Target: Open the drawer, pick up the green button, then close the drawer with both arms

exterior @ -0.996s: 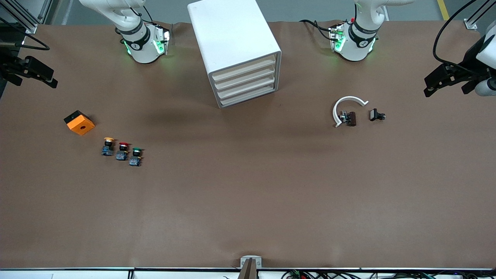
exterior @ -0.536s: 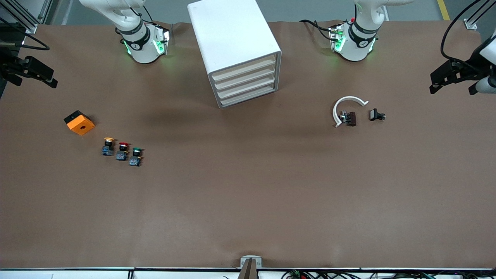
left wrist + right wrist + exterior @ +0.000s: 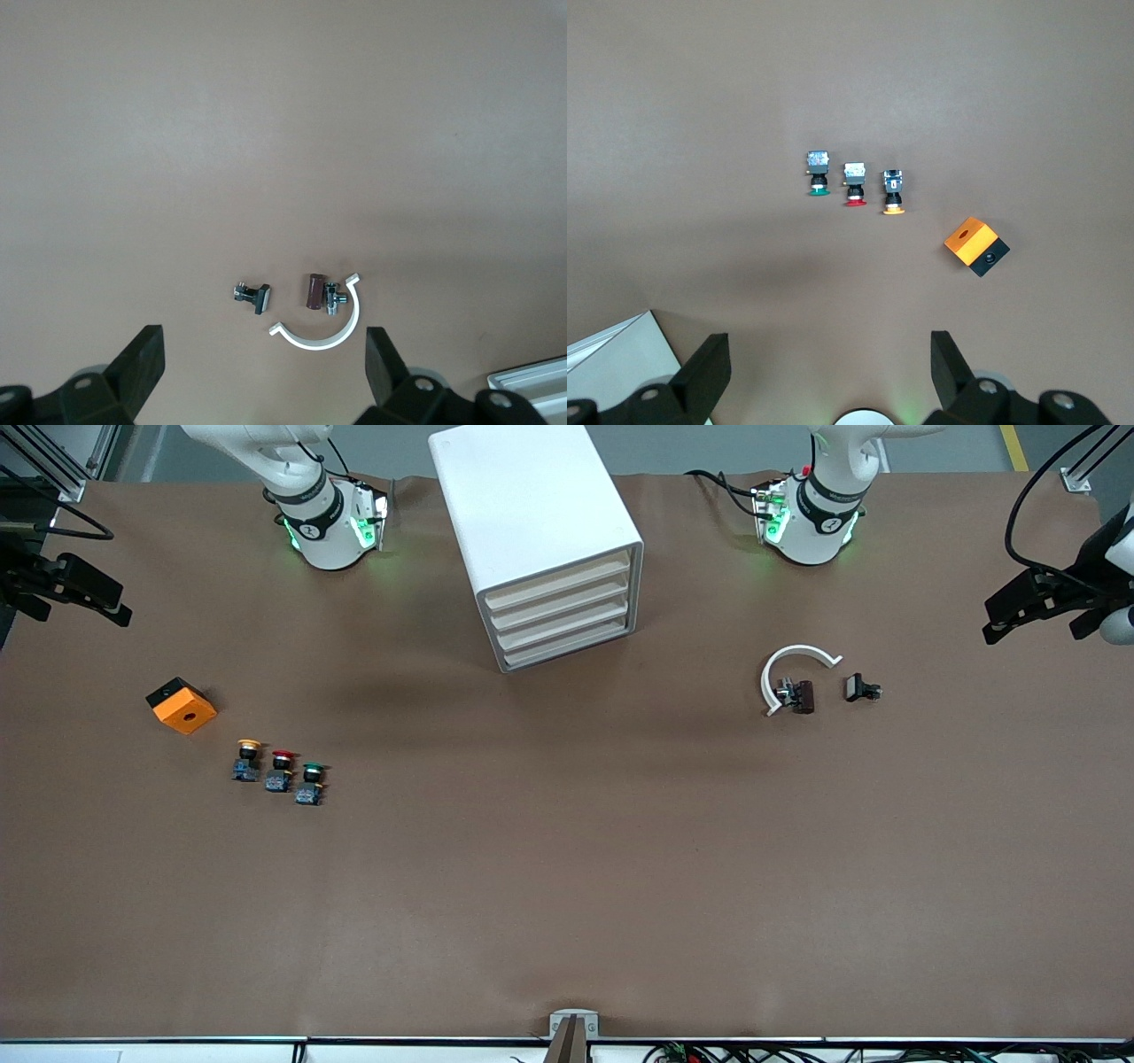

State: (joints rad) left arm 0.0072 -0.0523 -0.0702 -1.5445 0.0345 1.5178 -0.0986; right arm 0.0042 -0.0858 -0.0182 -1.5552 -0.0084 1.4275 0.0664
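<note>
The white cabinet stands at the middle of the table near the arms' bases. Its four cream drawer fronts are all shut. The green-capped button stands on the table toward the right arm's end, last in a row of three; the right wrist view shows it too. My right gripper hangs open and empty over the table's edge at that end. My left gripper hangs open and empty over the left arm's end.
A red-capped button and a yellow-capped button stand beside the green one. An orange box lies close to them. A white curved clip, a brown part and a small black part lie toward the left arm's end.
My left gripper has drifted a little toward the table's edge at the left arm's end. The right gripper and all things on the table have stayed put.
</note>
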